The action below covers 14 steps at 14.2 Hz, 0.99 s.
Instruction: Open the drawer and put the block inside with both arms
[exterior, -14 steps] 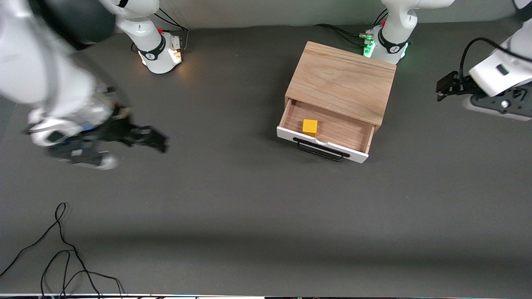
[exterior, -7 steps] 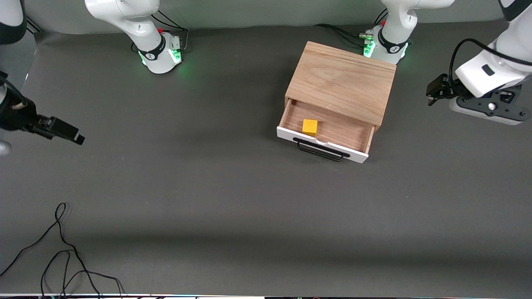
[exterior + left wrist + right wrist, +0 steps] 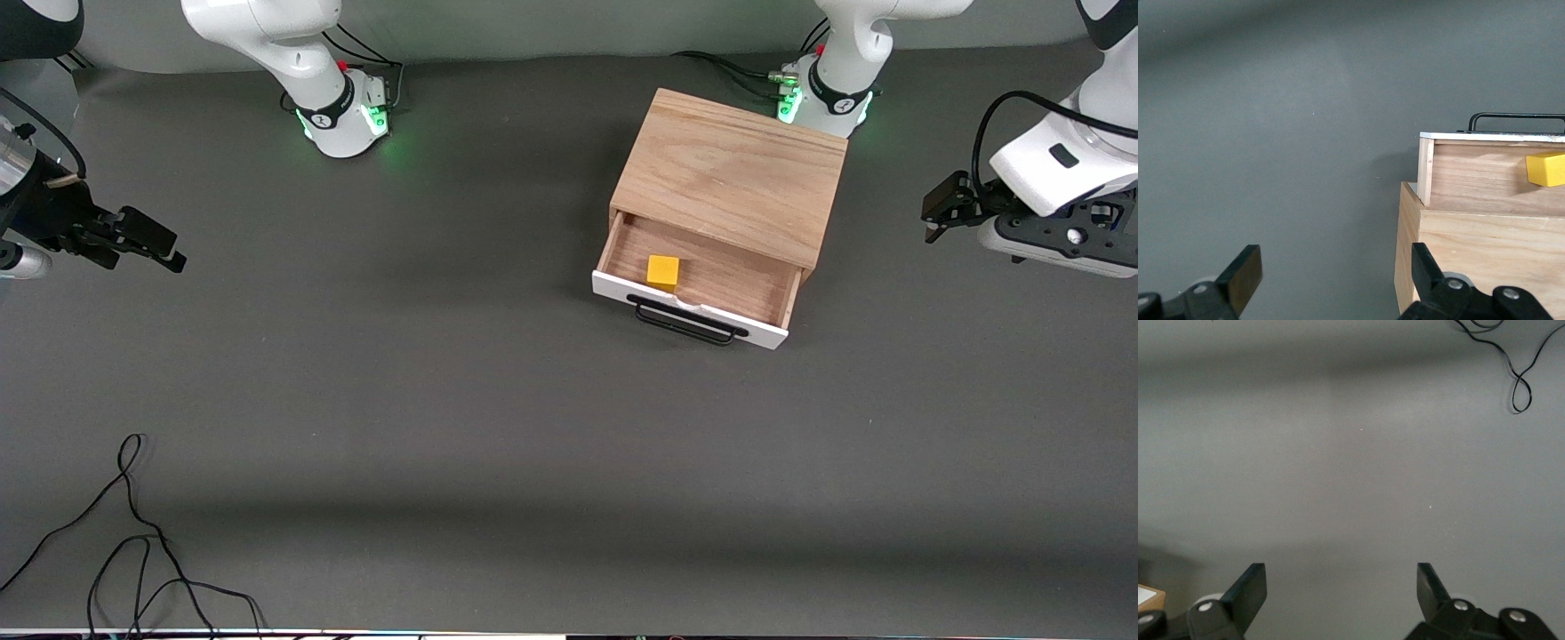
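Observation:
The drawer [image 3: 702,280] stands pulled open from the light wooden box [image 3: 733,173], its white front and black wire handle [image 3: 685,322] facing the front camera. The yellow block [image 3: 663,271] lies inside it on the wood floor, toward the right arm's end. It also shows in the left wrist view [image 3: 1546,169]. My left gripper [image 3: 933,213] is open and empty, over the bare table at the left arm's end, beside the box. My right gripper [image 3: 156,244] is open and empty over the table at the right arm's end, well away from the box.
A loose black cable [image 3: 133,542] lies on the grey table near the front camera at the right arm's end, and shows in the right wrist view [image 3: 1511,367]. Both arm bases glow green at the back edge, the left one [image 3: 813,98] close to the box.
My right arm has swung away from the middle toward its end of the table. My left gripper shifted slightly. Drawer and block have not moved.

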Available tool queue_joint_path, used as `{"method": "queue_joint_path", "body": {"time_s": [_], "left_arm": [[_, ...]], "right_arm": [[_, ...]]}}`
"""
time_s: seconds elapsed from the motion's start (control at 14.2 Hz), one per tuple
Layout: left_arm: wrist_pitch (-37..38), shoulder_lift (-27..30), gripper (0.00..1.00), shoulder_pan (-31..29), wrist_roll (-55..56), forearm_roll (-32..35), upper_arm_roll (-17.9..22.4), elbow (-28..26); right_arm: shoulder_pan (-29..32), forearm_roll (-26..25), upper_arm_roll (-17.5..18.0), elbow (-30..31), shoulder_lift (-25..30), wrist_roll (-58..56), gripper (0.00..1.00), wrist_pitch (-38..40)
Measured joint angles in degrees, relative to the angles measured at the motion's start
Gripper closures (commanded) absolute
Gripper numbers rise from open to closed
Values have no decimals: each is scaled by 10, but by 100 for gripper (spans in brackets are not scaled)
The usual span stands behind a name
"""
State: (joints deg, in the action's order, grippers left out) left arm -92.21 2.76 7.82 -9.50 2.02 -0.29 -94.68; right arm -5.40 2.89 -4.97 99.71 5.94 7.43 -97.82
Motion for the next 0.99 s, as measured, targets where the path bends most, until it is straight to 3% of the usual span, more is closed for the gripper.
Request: {"method": "queue_joint_path", "body": {"time_s": [0.99], "left_arm": [[4,-4,0,0,50,-8,1,0]], "right_arm": [[0,-12,-6,-18,3,-42,0,48]]}}
